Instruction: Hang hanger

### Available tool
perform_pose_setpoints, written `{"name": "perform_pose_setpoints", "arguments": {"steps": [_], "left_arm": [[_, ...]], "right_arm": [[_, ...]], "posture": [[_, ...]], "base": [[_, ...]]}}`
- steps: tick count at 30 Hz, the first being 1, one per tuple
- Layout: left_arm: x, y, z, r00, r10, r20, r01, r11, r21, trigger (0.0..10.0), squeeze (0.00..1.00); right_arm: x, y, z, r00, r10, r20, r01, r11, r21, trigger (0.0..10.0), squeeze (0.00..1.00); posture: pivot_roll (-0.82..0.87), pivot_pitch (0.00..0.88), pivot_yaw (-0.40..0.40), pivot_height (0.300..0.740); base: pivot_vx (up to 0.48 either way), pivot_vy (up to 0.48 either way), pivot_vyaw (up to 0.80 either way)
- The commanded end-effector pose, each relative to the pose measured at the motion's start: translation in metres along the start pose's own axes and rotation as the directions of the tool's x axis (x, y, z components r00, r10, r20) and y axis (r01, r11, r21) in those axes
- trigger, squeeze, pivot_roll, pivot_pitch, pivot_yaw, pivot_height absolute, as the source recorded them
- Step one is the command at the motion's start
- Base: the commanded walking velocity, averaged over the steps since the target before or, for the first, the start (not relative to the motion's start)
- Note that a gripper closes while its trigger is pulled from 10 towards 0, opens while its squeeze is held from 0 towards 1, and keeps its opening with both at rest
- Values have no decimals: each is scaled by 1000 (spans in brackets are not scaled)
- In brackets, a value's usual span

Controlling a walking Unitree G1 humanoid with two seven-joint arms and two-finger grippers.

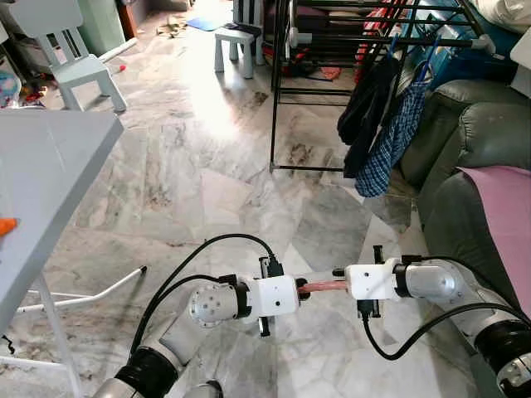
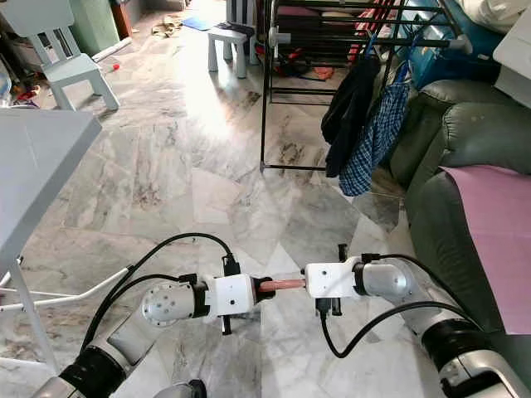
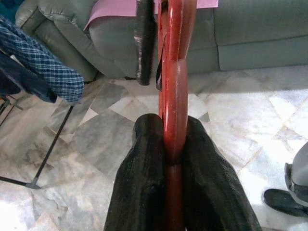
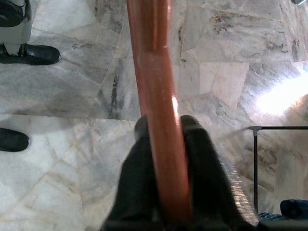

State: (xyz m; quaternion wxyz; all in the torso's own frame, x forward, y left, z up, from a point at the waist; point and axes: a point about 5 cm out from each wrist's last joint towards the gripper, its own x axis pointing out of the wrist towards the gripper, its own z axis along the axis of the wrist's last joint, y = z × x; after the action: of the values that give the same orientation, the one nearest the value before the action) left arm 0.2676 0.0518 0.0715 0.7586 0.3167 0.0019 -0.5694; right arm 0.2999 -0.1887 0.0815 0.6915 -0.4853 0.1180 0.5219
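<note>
- The hanger (image 1: 322, 287), reddish, is held low in front of the robot, above the marble floor (image 1: 207, 182), between the two grippers.
- The left gripper (image 1: 304, 288) is clamped on one end of the hanger; in the left wrist view both black fingers (image 3: 144, 183) are seen pressed against the red bar.
- The right gripper (image 1: 338, 273) is clamped on the other end; in the right wrist view the fingers (image 4: 137, 178) are seen closed around the bar from both sides.
- The visible stretch of the hanger runs roughly level, left to right across the robot's front, from one gripper to the other. The hook cannot be made out.
- The drying rack (image 1: 365, 33), a black metal frame, stands ahead and somewhat to the right, well apart from the hanger and higher than it. A dark garment (image 1: 365, 108) and a plaid shirt (image 1: 390, 141) already hang from it.
- A green sofa (image 1: 473, 133) with a pink cloth (image 1: 498, 207) lies to the right; a grey table (image 1: 41, 166) lies to the left.
- Judgement: the right arm is the nearer to the rack, so the hanger would have to be raised and carried forward-right to reach a rail.
- Judgement: both arms being on one bar, a release by one gripper is probably needed first.
</note>
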Motion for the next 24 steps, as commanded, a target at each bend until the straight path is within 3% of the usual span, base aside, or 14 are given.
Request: {"name": "perform_pose_setpoints", "arguments": {"steps": [1, 12, 13, 15, 24], "left_arm": [[2, -4, 3, 1000, -29, 10, 29, 999, 19, 10000, 0], [3, -4, 1, 1000, -30, -1, 30, 999, -14, 10000, 0], [2, -4, -1, 1000, -16, -8, 16, 1000, -17, 10000, 957], [2, -3, -3, 1000, -8, -16, 8, 1000, -23, 10000, 1000], [-2, 0, -7, 999, 35, -33, -37, 997, -62, 10000, 1000]], "right_arm": [[1, -3, 2, 1000, -3, 4, 3, 1000, -25, 0, 0], [3, 2, 2, 1000, 0, 13, 0, 1000, -22, 0, 0], [4, 2, 2, 1000, 1, 13, -1, 1000, -21, 0, 0], [4, 3, 2, 1000, 2, 13, -2, 1000, -20, 0, 0], [10, 2, 0, 999, -30, -21, 30, 999, -16, 0, 0]], "posture": [[3, 118, -25, 740], [3, 118, -25, 740], [3, 118, -25, 740], [3, 118, -25, 740], [8, 119, -29, 740]], "base": [[0, 0, 0], [0, 0, 0], [0, 0, 0], [0, 0, 0], [0, 0, 0]]}}
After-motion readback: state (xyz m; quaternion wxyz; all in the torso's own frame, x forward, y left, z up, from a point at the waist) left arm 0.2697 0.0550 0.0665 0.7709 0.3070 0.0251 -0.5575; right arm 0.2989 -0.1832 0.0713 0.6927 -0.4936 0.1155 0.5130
